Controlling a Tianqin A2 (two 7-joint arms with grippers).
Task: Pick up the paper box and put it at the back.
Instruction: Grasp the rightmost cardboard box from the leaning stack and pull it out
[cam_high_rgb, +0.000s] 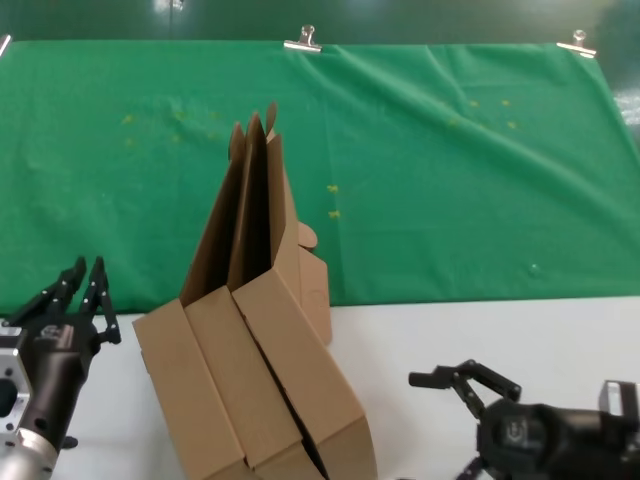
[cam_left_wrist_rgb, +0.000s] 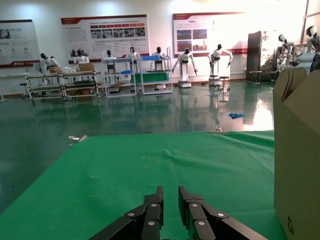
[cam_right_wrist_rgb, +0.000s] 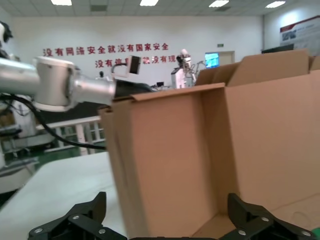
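Three alike brown paper boxes lean together on the white table's front, lids raised over the green sheet's near edge. My right gripper is open wide at the front right, pointing at the rightmost box. In the right wrist view its jaws stand either side of that box's open corner, close to it and holding nothing. My left gripper is parked at the front left beside the boxes, fingers almost together and empty. In the left wrist view it faces the green sheet, with a box alongside.
Silver binder clips sit on the sheet's far edge. Bare white tabletop runs along the front right. The left arm shows behind the boxes in the right wrist view.
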